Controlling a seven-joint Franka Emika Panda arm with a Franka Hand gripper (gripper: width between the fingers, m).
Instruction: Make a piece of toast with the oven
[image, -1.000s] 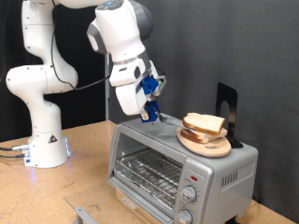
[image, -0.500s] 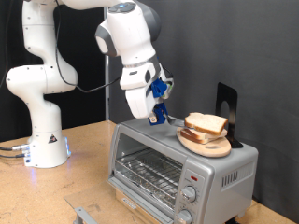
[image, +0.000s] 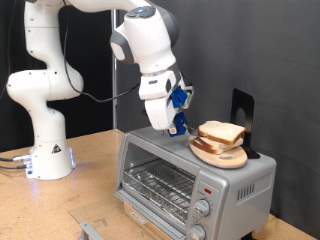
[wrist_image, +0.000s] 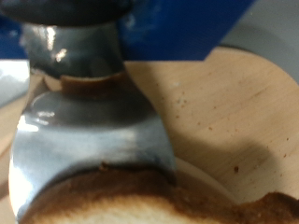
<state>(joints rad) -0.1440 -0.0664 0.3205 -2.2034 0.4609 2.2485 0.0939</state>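
Oven (image: 190, 178): silver-grey box on the wooden bench (image: 90, 165), toward the exterior view's right. Glass door open, folded down, wire rack visible inside; two round knobs (image: 203, 219) and a small red light (image: 207, 189) on the front panel at the right edge.

Wooden plate (image: 222, 154): round, resting on the oven's flat top, at its right half. Its rim shows pale and grainy in the wrist view (wrist_image: 234, 112).

Piece of toast (image: 219, 132): pale slice with tan crust, lying on the plate; crust edge fills the lower part of the wrist view (wrist_image: 121, 201).

Gripper (image: 178, 122): blue-cased, tilted, just above the oven top and just beside the toast's edge on the exterior view's left. A shiny metal spatula blade reaches down to the crust. The gripper has hold of the spatula; how far it is open cannot be told.

Black upright stand (image: 242, 112): behind the plate, near the oven's rear right corner.

Open room: bare oven top to the left of the gripper; bare bench between the oven and the arm's white base (image: 48, 160).
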